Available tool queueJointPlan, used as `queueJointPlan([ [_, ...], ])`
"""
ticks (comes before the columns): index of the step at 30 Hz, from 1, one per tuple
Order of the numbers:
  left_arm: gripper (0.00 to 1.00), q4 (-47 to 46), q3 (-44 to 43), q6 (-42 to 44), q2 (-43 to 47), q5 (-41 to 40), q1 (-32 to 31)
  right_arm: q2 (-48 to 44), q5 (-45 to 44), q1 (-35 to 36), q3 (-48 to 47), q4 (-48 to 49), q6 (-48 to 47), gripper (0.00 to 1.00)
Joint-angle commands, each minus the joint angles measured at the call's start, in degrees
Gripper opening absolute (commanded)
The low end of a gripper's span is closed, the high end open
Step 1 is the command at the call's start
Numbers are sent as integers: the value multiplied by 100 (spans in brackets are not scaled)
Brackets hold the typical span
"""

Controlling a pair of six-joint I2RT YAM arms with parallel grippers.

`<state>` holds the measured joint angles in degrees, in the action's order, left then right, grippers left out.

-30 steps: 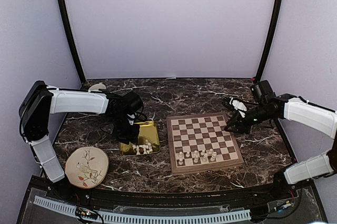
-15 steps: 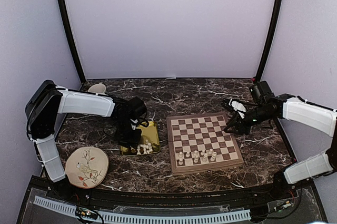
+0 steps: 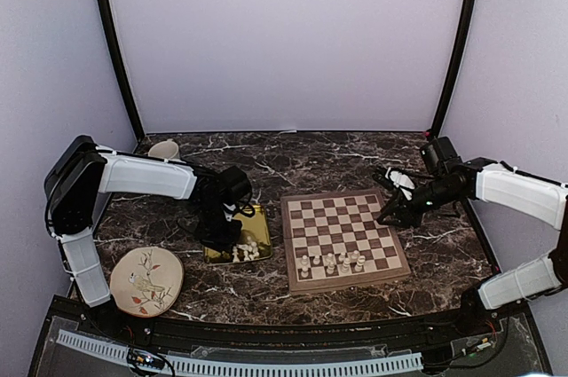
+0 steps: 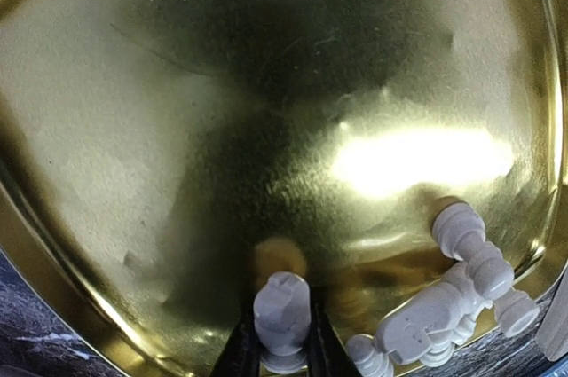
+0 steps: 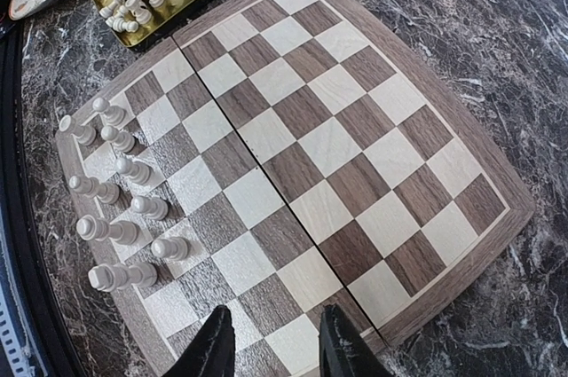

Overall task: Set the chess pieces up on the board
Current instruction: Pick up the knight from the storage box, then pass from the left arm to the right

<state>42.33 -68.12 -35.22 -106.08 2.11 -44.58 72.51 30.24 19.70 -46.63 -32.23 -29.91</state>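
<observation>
The wooden chessboard (image 3: 344,237) lies right of centre, with several cream-white chess pieces (image 3: 333,262) standing on its near rows; they also show in the right wrist view (image 5: 120,200). More pieces lie in a heap (image 3: 246,250) in the gold tray (image 3: 257,219). My left gripper (image 3: 224,233) is down in the tray. In the left wrist view its jaws (image 4: 282,341) are shut on one cream piece (image 4: 281,317), with other pieces (image 4: 444,306) lying beside it. My right gripper (image 3: 390,211) hovers open and empty over the board's right edge (image 5: 271,346).
A round cream plate with a bird drawing (image 3: 146,280) lies at the near left. A small cream bowl (image 3: 163,149) sits at the back left. Dark marble table (image 3: 311,160) all round; curtain walls enclose the cell.
My left gripper has moved down into the gold tray, over its near part beside the heap of pieces. The right arm has barely moved.
</observation>
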Motion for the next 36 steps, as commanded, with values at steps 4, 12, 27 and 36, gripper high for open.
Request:
queueJointPlan([
  [4,10,107,-87,1307,405,-179,-33,62,16,-35,-694,-77,164,33],
  [12,6,-1507,51,2230,1157,474,-168,627,-210,-36,-2425,-227,829,42],
  [27,6,-4339,-132,2825,1033,1337,-987,2364,2560,180,-3637,-1115,1648,67],
  [36,7,-4271,-505,2847,667,1452,-1129,2851,2898,906,-3915,-1412,1592,51],
])
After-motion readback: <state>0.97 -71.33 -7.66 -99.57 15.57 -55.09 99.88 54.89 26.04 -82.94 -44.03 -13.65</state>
